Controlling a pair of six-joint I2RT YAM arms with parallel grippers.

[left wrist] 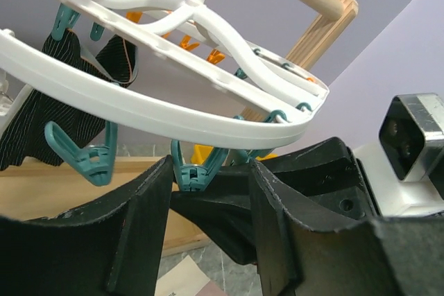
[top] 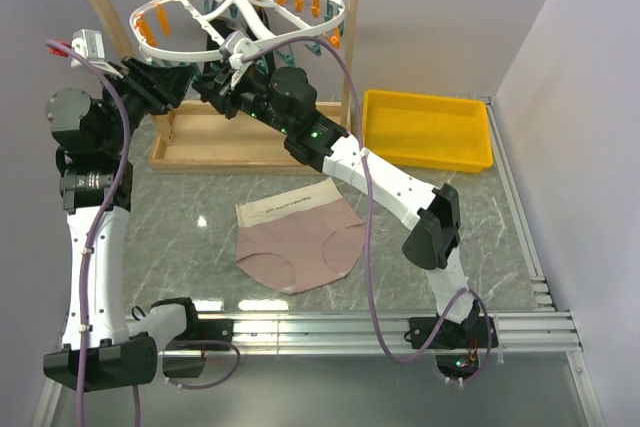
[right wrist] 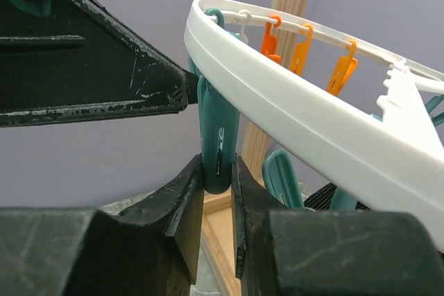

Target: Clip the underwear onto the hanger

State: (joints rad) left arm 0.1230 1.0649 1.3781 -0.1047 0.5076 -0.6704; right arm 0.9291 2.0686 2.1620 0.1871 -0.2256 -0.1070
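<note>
The pink underwear [top: 300,239] lies flat on the table, its beige waistband toward the rack, with no gripper on it. The white hanger [top: 240,17] hangs from the wooden rack with orange and teal clothespins along its ring. Both grippers are raised under its near-left rim. My right gripper [right wrist: 217,168] is shut on a teal clothespin [right wrist: 218,129] that hangs from the ring [right wrist: 312,112]. My left gripper [left wrist: 211,171] is open, its jaws wide apart below the ring [left wrist: 159,112], with a teal clothespin [left wrist: 194,171] and the right gripper's black finger between them. In the top view the grippers meet: left gripper [top: 188,81], right gripper [top: 214,87].
The wooden frame rack [top: 250,142] stands at the back. A black striped garment [left wrist: 41,112] hangs from the hanger's far side. A yellow tray [top: 430,129] sits at the back right. Walls close the table on the left, back and right.
</note>
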